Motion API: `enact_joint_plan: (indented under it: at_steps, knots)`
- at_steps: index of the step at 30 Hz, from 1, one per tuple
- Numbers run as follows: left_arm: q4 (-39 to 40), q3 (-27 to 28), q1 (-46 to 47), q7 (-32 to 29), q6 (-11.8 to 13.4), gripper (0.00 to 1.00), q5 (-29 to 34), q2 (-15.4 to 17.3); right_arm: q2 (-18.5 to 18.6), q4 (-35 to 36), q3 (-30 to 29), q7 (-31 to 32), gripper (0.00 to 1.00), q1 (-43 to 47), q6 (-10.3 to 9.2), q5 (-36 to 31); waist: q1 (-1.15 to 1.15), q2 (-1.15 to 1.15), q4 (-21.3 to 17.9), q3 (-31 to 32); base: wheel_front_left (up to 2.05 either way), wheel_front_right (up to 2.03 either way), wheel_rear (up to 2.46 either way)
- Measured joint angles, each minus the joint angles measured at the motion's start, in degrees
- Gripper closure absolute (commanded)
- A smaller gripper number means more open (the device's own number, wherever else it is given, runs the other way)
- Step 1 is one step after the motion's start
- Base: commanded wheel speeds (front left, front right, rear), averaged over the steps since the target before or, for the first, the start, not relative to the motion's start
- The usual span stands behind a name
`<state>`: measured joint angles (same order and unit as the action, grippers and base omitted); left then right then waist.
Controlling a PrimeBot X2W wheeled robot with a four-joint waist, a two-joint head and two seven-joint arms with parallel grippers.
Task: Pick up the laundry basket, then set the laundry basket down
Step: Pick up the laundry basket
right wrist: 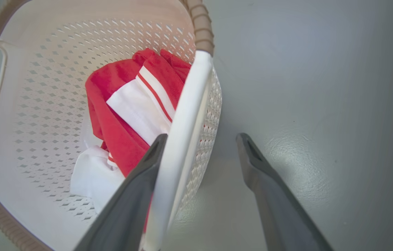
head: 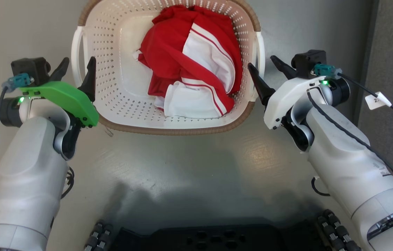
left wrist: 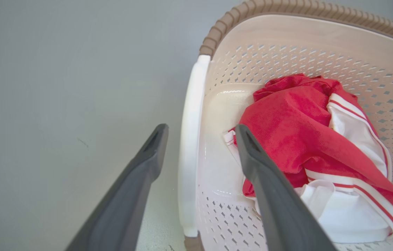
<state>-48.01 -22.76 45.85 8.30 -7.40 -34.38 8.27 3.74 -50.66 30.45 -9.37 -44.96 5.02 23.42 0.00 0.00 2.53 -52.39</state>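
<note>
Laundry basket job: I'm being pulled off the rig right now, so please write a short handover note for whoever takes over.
Grip state: left end effector is open, with a finger on either side of the left handle. The right end effector is open and straddles the right handle.
Things: the laundry basket seems to sit on the grey floor, with a red-and-white garment inside.
Done: both are lined up on the handles, but nothing is gripped.
Left: probably shut on both handles, lift level, then set down.
</note>
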Motion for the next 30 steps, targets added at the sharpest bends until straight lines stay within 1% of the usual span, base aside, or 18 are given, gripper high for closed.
enact_joint_plan:
  at_steps: [5,10,17,18,19,20,21,22,23,24,25,27,30]
  knots:
    - [-1.70,-1.45,1.93,-0.21,0.00,0.00,-0.96,-0.04,-0.10,-1.02,1.58,0.10,0.00,-1.76,0.03,1.04,0.00,0.00,-0.01,-2.02,0.00,0.00,0.00]
    - [-3.46,-2.38,3.26,-0.67,0.00,0.00,-3.24,-0.04,-0.12,-1.72,3.24,0.42,0.00,-3.26,0.04,1.85,0.00,0.00,0.15,-3.54,0.00,0.00,0.00]
    - [-4.04,-5.26,5.74,0.33,0.00,0.00,-3.76,0.07,-0.11,-2.98,5.16,0.41,0.00,-5.35,0.44,3.30,0.00,0.00,0.45,-5.21,0.00,0.00,0.00]
    - [-4.11,-5.48,5.92,0.43,0.00,0.16,-3.79,0.07,-0.11,-3.14,5.34,0.34,0.00,-5.43,0.43,3.53,0.00,0.00,0.50,-5.27,0.00,0.00,0.00]
    - [-4.21,-5.77,5.99,0.79,0.00,0.48,-3.82,0.08,-0.11,-3.25,5.44,0.26,0.00,-5.51,0.38,3.68,0.00,0.00,0.55,-5.31,0.00,0.00,0.00]
    - [-4.37,-6.19,6.02,0.88,0.00,0.64,-3.97,0.08,-0.11,-3.39,5.54,-0.08,0.00,-5.62,0.36,3.91,0.00,0.00,0.58,-5.34,0.00,0.00,0.00]
    - [-4.57,-6.66,6.03,0.91,0.00,0.87,-4.09,0.08,-0.10,-3.52,5.65,-0.19,0.06,-5.69,0.35,3.99,0.00,0.00,0.60,-5.36,0.00,0.00,0.00]
    - [-4.78,-7.04,6.04,1.11,0.00,1.00,-4.27,0.05,-0.12,-3.60,5.83,-0.27,0.30,-5.81,0.26,4.09,0.00,0.00,0.61,-5.35,0.00,0.00,0.00]
    - [-4.90,-7.33,6.06,1.37,0.00,1.00,-4.30,0.05,-0.15,-3.69,6.10,-0.73,0.52,-5.99,-0.04,4.22,0.00,0.00,0.63,-5.34,0.00,0.00,0.00]
    - [-4.95,-7.75,6.09,1.40,0.00,1.00,-4.37,0.05,-0.14,-3.76,6.26,-1.04,0.63,-6.22,-0.08,4.39,0.00,0.00,0.64,-5.31,0.00,0.00,0.00]
    - [-5.02,-8.29,6.11,1.44,0.00,1.00,-4.59,0.02,-0.15,-3.88,6.37,-1.42,0.76,-6.33,-0.26,4.42,0.00,0.00,0.64,-5.23,0.00,0.00,0.00]
    - [-5.24,-8.86,6.11,1.91,0.00,1.00,-5.64,-0.22,-0.32,-4.25,6.57,-1.79,1.00,-6.36,-1.09,4.95,0.00,0.00,0.66,-4.91,0.00,0.00,0.00]
    - [-5.43,-9.44,6.09,1.94,0.00,1.00,-6.53,-0.38,-0.40,-4.92,6.60,-1.98,1.00,-6.36,-1.62,5.54,0.00,0.00,0.66,-4.48,0.00,0.00,0.00]
